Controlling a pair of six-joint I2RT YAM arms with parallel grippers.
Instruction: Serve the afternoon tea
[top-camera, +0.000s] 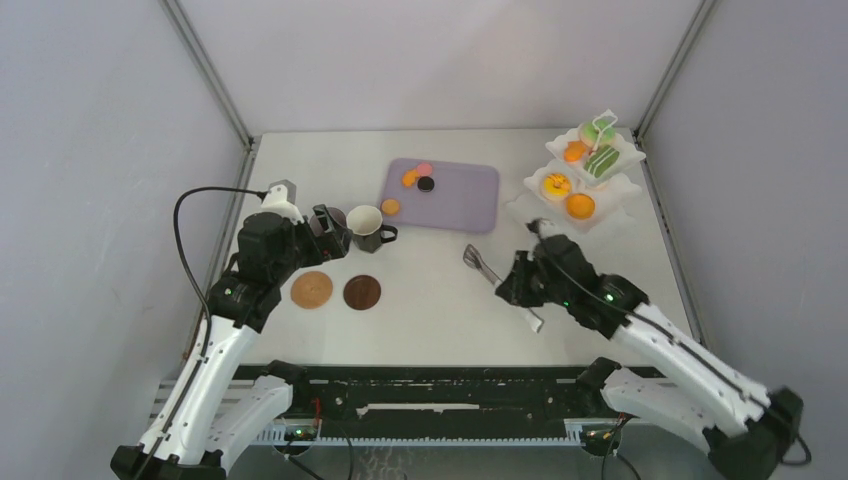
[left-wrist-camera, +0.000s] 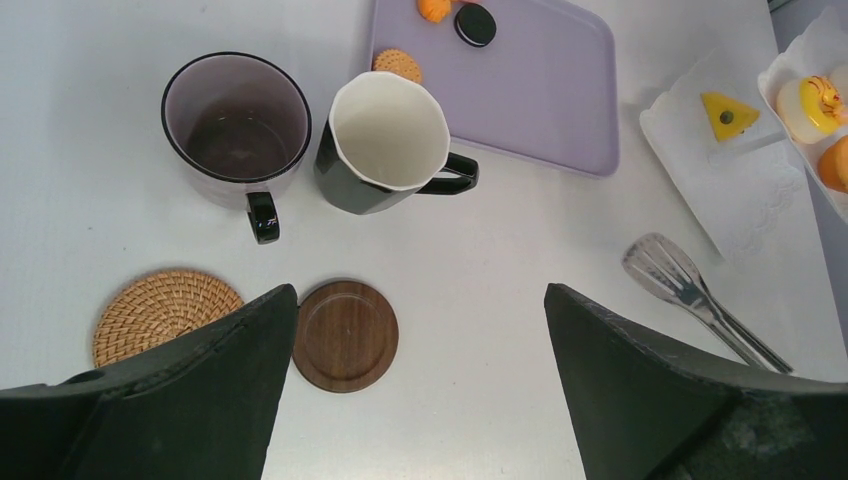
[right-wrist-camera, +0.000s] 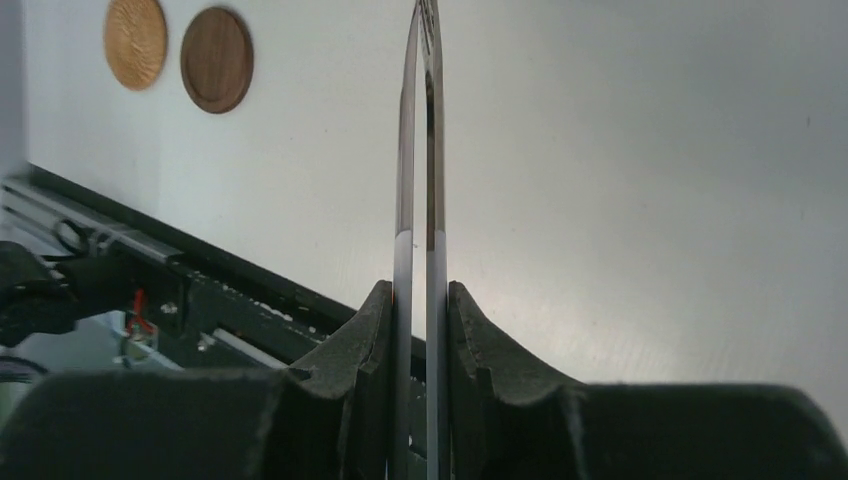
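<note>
My left hand (left-wrist-camera: 418, 300) hangs wide open over the left side of the table. The mauve mug (left-wrist-camera: 237, 130) and dark mug (left-wrist-camera: 385, 140) stand side by side, just beyond the woven coaster (left-wrist-camera: 165, 312) and wooden coaster (left-wrist-camera: 345, 335). My right hand (right-wrist-camera: 420, 300) is clamped on the tongs (right-wrist-camera: 420, 150), near the stand (top-camera: 590, 170) at far right.

Left gripper (left-wrist-camera: 417, 300) spread wide; right gripper (right-wrist-camera: 420, 295) clamped.

right pincer (top-camera: 513, 284): clamped on tongs (top-camera: 481, 263) | dark mug (top-camera: 365, 227): on table (top-camera: 440, 295), beside lilac tray (top-camera: 470, 195)
</note>
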